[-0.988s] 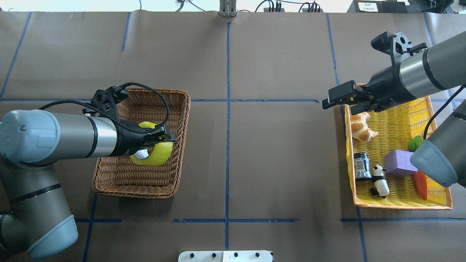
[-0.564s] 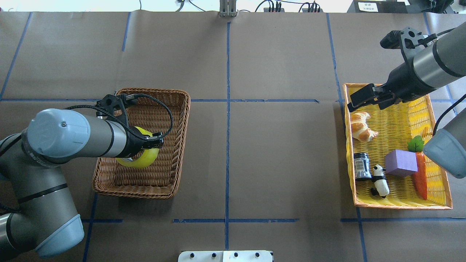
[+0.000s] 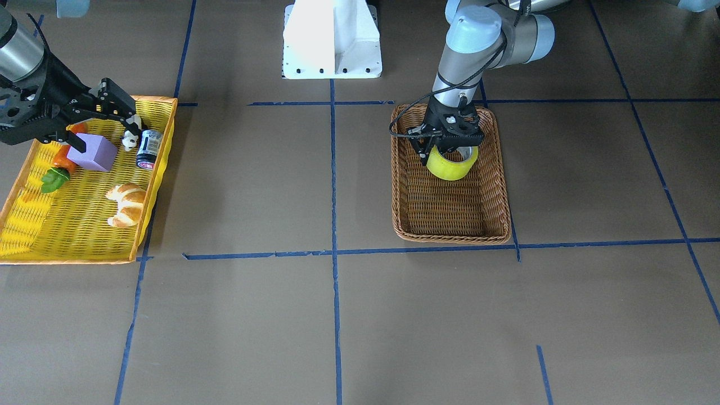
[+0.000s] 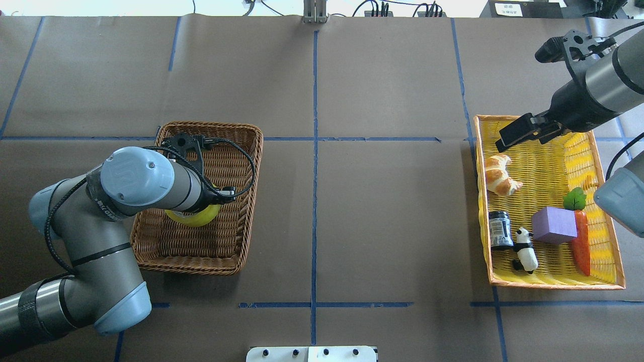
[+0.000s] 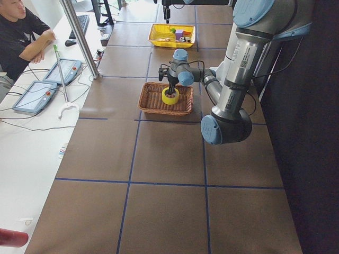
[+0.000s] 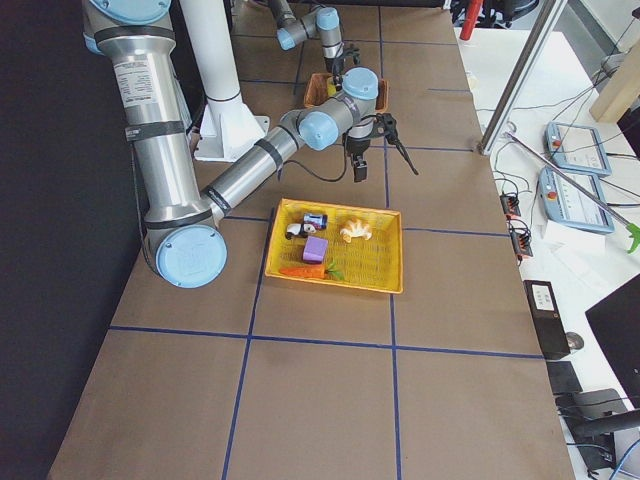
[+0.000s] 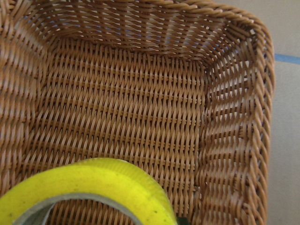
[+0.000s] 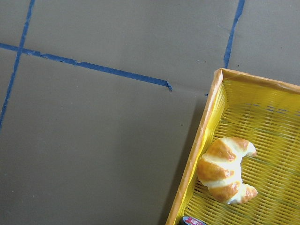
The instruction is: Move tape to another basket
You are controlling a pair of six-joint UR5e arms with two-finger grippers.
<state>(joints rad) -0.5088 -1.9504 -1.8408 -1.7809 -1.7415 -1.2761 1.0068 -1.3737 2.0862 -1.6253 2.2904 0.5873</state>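
On the worktop (image 4: pixel 377 211) you have the basket (image 4: pixel 221 236) on the robot's left and the tray (image 4: pixel 548 166) on its right, well apart. The tape (image 4: pixel 193 217) is within the basket's walls, under the left hand (image 3: pixel 450 147). In the tray, the croissant (image 4: pixel 498 175) lies towards the far end. The can (image 4: pixel 500 230) and panda (image 4: pixel 525 249) lie together by the inner wall, with the cube (image 4: pixel 553 224) and carrot (image 4: pixel 581 246) beside them.

Arm status: left loaded, right unloaded.
Your left gripper (image 3: pixel 450 149) points straight down over the worktop's left half, jaws clamped on the tape (image 3: pixel 450 168); your right gripper (image 4: pixel 523 134) hangs near the right edge, angled downward, jaws spread.
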